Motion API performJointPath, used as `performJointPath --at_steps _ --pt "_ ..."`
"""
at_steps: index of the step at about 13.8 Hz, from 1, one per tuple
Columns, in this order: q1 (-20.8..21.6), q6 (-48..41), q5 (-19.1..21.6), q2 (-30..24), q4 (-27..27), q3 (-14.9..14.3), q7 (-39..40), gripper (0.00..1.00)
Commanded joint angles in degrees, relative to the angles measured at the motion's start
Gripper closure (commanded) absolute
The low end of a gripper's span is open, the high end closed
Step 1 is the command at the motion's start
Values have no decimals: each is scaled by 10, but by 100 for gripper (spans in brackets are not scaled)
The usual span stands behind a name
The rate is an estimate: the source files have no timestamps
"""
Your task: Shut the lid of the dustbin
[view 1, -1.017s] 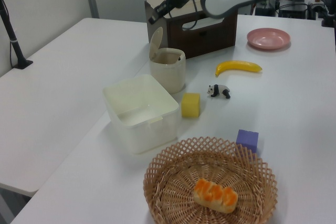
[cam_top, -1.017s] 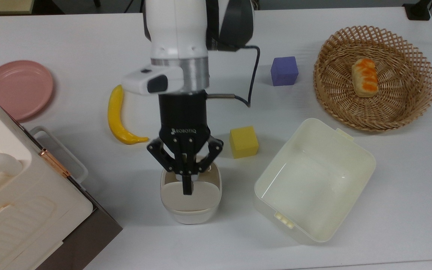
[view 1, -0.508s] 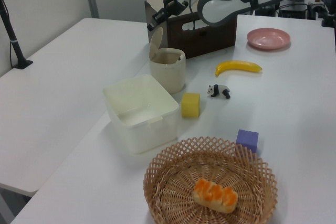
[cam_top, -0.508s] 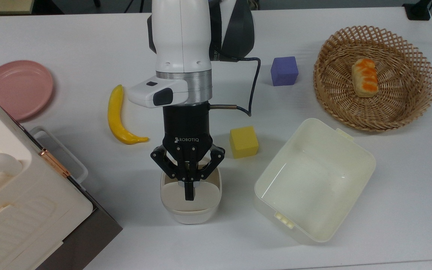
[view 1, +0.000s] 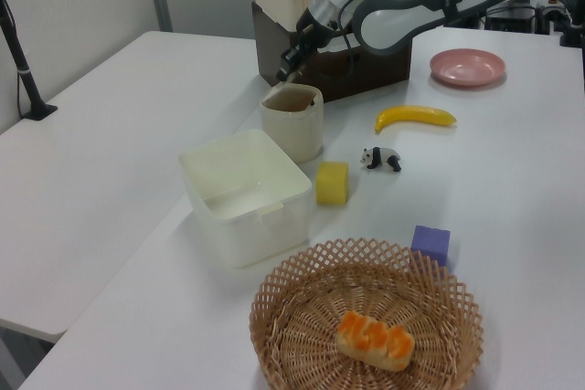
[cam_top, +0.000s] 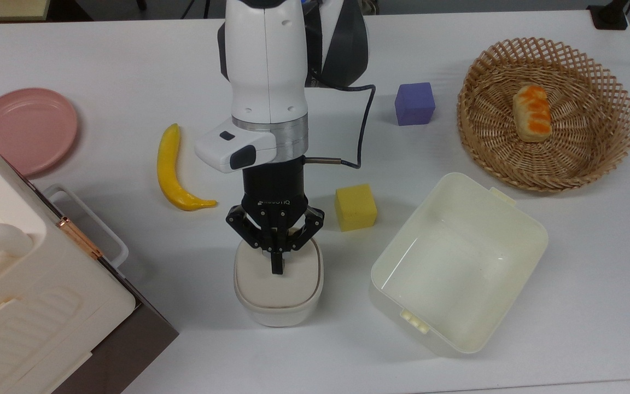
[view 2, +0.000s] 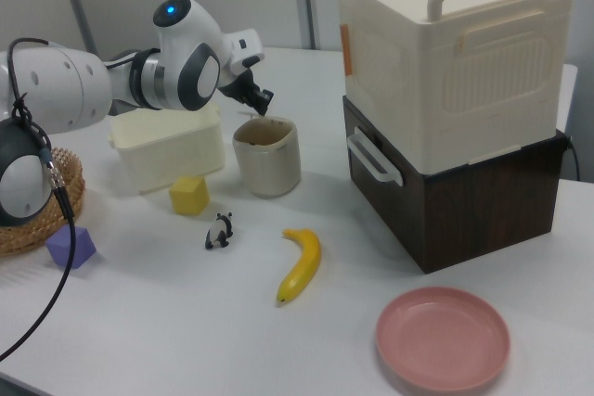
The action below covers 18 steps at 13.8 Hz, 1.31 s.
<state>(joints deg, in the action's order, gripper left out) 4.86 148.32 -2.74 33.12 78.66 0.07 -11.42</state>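
Note:
The small white dustbin (cam_top: 276,316) stands near the table's front edge in the top view, between the big box and the cream tub. Its beige-grey lid (cam_top: 278,284) is partly lowered, still tilted above the opening. My gripper (cam_top: 276,267) is shut, nothing held, its joined fingertips pointing down onto the lid's rear half. In the left view the dustbin (view 1: 292,132) shows its lid (view 1: 291,101) partly lowered, with the gripper (view 1: 284,71) just above its far edge. In the right view the gripper (view 2: 264,105) hovers at the lid (view 2: 264,134) on the dustbin (view 2: 267,172).
A yellow cube (cam_top: 355,207) and a cream tub (cam_top: 528,230) sit to the top view's right of the bin. A banana (cam_top: 175,172), pink plate (cam_top: 24,128) and big white box (cam_top: 19,295) are left. Purple cube (cam_top: 414,103), basket (cam_top: 616,109) and toy panda (view 1: 379,158) lie farther off.
The lid has swung from standing up to partly lowered, still tilted above the bin. My gripper came down with it, staying shut.

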Motion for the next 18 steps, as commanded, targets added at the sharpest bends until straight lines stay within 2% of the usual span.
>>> performJointPath --at_steps 1,3,7,10,11,12,13,14,15,16,18 --pt "7 -21 -10 -31 68 0 -11 100" --pt "15 -21 -10 -27 92 2 -10 100" --pt "16 -21 -9 -27 94 2 -13 100" --pt "0 -44 -1 -88 112 3 -15 99" --pt "-3 -84 0 -121 125 3 -12 94" --pt "-6 -121 0 -158 147 3 -11 80" --pt "-7 -161 0 -197 176 3 -8 59" --pt "-7 -194 0 -221 190 3 -2 36" --pt "-7 -238 0 -238 194 3 0 4" --pt "-7 -289 -2 -252 195 3 5 0" --pt "-7 -374 -5 -284 196 3 55 0"
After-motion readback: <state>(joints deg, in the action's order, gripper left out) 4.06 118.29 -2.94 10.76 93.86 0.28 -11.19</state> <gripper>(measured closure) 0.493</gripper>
